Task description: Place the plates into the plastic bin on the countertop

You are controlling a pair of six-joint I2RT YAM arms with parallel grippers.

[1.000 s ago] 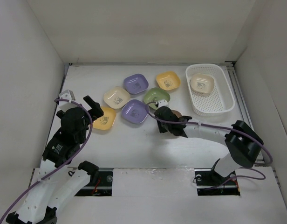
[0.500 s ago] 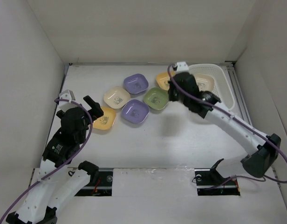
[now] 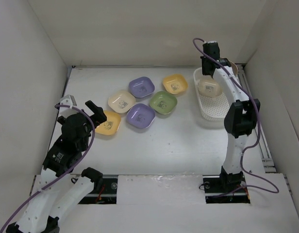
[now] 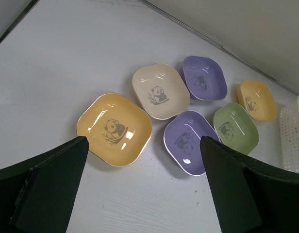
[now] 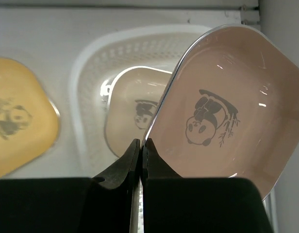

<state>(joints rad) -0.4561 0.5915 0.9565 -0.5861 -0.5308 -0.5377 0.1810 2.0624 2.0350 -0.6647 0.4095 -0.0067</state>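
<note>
My right gripper (image 3: 213, 62) is shut on the rim of a brown plate (image 5: 222, 111) and holds it tilted above the white plastic bin (image 3: 227, 110). The pinch shows in the right wrist view (image 5: 141, 145). A cream plate (image 3: 209, 87) lies in the bin, also seen from the right wrist (image 5: 130, 109). On the countertop lie two purple plates (image 3: 141, 87) (image 3: 140, 115), two yellow-orange plates (image 3: 174, 83) (image 3: 107, 122), a cream plate (image 3: 121, 101) and a green plate (image 3: 163, 102). My left gripper (image 3: 92, 109) is open and empty, just left of the near yellow-orange plate (image 4: 114, 128).
White walls bound the countertop on the left, back and right. The bin stands against the right wall at the back. The right arm (image 3: 237, 121) stretches up along the right side. The bin's edge shows in the left wrist view (image 4: 292, 141).
My right gripper has carried the brown plate from the middle of the countertop up and back to above the bin. The left arm has hardly moved.
</note>
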